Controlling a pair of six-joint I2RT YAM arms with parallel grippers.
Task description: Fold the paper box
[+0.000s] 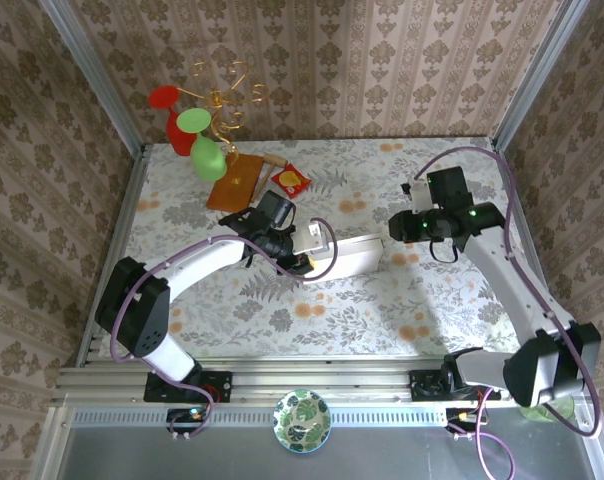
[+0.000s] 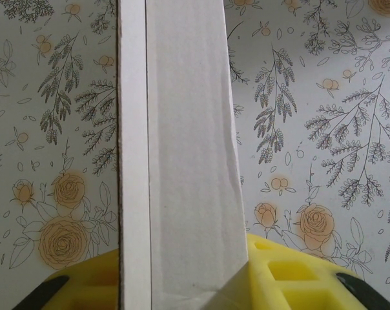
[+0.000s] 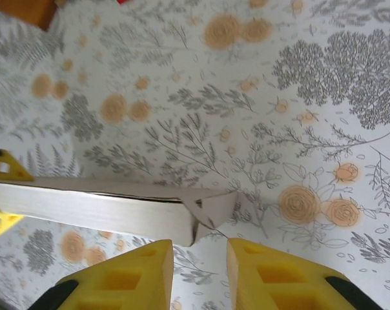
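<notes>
**A:** What takes up most of the scene?

**B:** One table (image 1: 282, 320) under a floral cloth, with patterned walls on three sides. Two arms rise from its near edge, the left arm (image 1: 187, 268) and the right arm (image 1: 512, 290). Both bend in toward the middle.

**A:** And the paper box?

**B:** There is one paper box (image 1: 350, 256), off-white. It lies near the centre of the table between the two grippers, its long side running left to right.

**A:** How do the grippers stand?

**B:** The left gripper (image 2: 182, 258) grips the box's left end. In the left wrist view, a long panel runs up between its yellow fingers (image 2: 292, 274), which close against it from both sides. The right gripper (image 3: 199, 248) holds nothing. Its fingers stand a narrow gap apart, just short of the box's right end, where one small flap (image 3: 213, 205) juts out.

**A:** What else lies around?

**B:** Four things, among others.
- One brown wooden board (image 1: 235, 182) lies at the back left, apart from the box.
- One wire ornament (image 1: 207, 115) with red and green pieces stands just beyond the board.
- One green-patterned bowl (image 1: 301, 420) sits on the rail in front of the table, between the arm bases.
- One small red packet (image 1: 291, 180) lies just beside the board's right end.

**A:** Anything in the way?

**B:** The left arm's wrist sits between the board and the box. One purple cable (image 1: 324, 232) loops beside the left gripper, above the box's left end.
</notes>
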